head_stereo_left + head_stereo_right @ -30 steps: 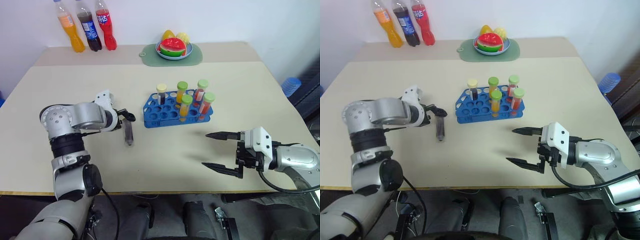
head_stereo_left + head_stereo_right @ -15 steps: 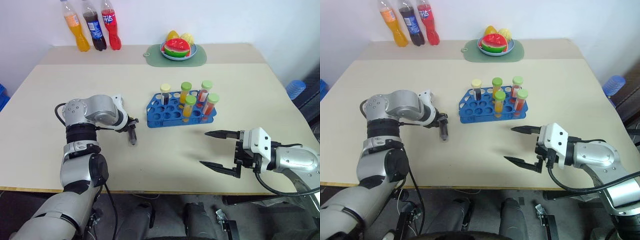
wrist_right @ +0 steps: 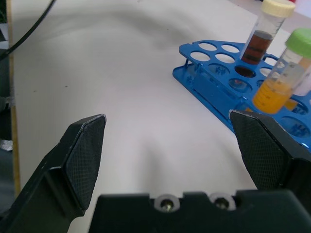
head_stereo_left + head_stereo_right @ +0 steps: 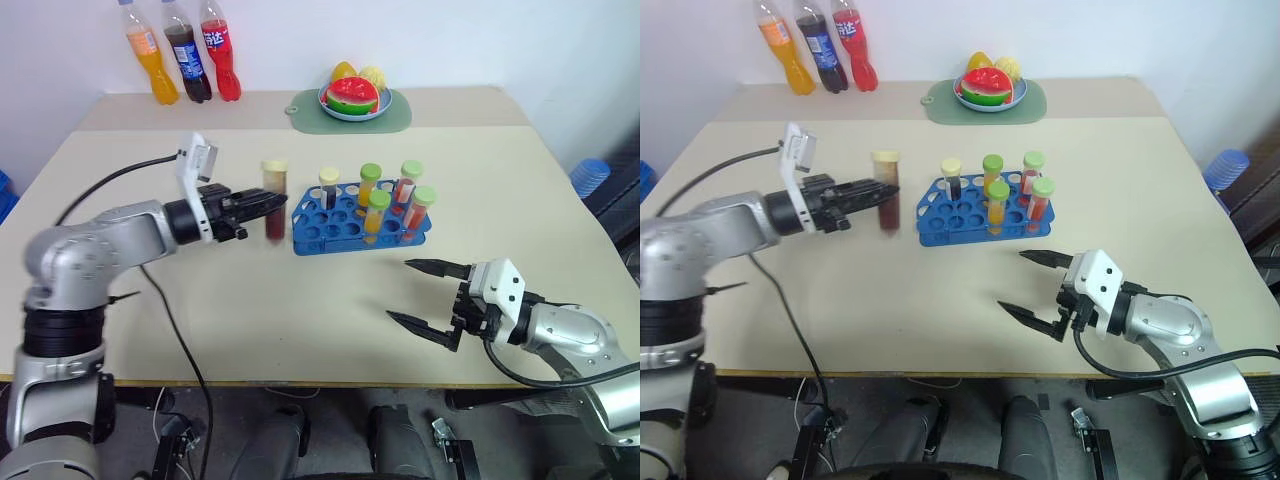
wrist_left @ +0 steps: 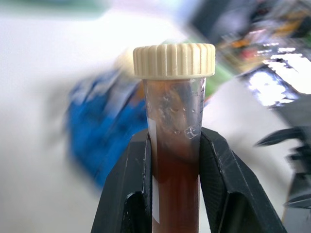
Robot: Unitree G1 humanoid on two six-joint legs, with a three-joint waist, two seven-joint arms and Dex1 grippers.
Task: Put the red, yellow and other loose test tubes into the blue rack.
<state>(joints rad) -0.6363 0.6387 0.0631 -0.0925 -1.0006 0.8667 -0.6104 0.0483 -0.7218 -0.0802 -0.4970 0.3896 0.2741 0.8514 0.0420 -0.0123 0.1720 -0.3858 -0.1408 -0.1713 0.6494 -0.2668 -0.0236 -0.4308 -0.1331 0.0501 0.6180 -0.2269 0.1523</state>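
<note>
You've got bare table (image 4: pixel 250 300) between both arms and in front of the blue rack (image 4: pixel 330 228); capped tubes (image 4: pixel 380 200) crowd its right half, left holes free.

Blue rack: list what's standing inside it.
The blue rack holds five capped tubes: one pale-capped brown tube and four green-capped tubes of orange or red liquid. Their bottoms are hidden in the holes.

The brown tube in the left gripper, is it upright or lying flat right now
Upright. The brown tube stands with its pale cap on top, clamped between the left gripper fingers, raised above the table beside the blue rack.
</note>
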